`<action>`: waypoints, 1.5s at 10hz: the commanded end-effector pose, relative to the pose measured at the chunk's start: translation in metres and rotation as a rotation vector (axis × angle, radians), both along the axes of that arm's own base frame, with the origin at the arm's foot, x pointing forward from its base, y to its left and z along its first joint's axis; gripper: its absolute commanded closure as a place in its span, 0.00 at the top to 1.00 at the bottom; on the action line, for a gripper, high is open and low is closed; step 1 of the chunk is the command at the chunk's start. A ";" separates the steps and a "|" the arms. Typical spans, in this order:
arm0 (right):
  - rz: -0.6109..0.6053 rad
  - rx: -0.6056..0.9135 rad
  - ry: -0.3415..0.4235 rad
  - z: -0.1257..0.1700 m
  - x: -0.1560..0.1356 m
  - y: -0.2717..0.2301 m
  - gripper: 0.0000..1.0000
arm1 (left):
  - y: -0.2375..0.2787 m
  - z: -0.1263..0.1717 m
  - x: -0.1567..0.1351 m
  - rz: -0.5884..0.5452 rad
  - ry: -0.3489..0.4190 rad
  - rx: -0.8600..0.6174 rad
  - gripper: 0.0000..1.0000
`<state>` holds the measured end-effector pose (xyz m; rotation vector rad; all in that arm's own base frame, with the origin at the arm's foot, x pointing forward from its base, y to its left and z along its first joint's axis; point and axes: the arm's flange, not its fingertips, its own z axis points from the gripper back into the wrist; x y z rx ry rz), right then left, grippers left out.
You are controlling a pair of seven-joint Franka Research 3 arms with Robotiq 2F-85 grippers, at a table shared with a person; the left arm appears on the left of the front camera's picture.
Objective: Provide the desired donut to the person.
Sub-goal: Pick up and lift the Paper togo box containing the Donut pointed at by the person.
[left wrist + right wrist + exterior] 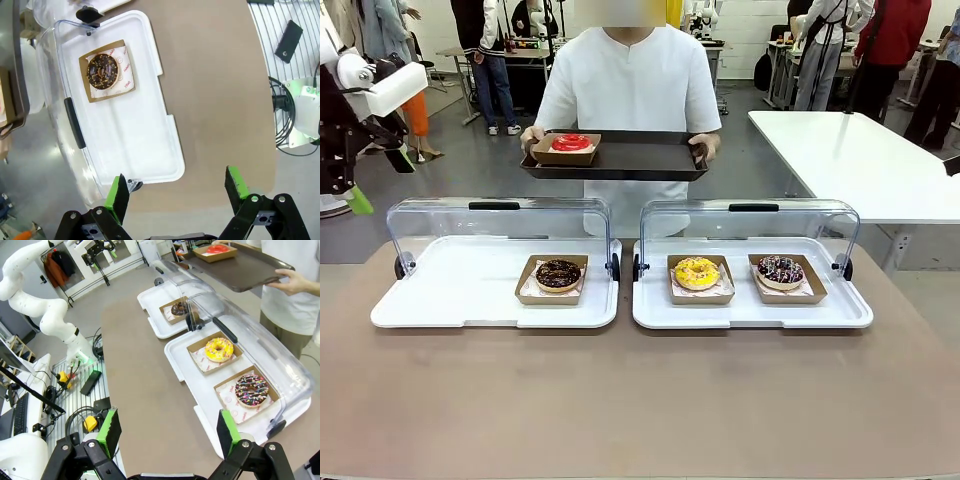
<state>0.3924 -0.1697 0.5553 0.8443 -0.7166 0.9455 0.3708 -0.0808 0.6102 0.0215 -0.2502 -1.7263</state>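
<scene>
both gape wide and empty — left pincer [176, 180] past the left end of the white tray [135, 131], right pincer [168, 416] above the table [145, 370].

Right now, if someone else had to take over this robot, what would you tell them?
Left gripper: open, empty, above the table by the end of the left tray.
Right gripper: open, empty, above the table near the right tray.
Chocolate donut in the left tray; yellow donut and sprinkled donut in the right tray; both lids up.
Person at the far side holds a dark tray carrying a red donut.
Done: red donut provided to the person.
Left: only drawing the arms back.
</scene>
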 end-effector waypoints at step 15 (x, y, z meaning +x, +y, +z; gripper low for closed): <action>-0.004 0.008 0.002 0.000 0.000 0.001 1.00 | 0.140 -0.088 0.000 0.135 0.023 -0.936 1.00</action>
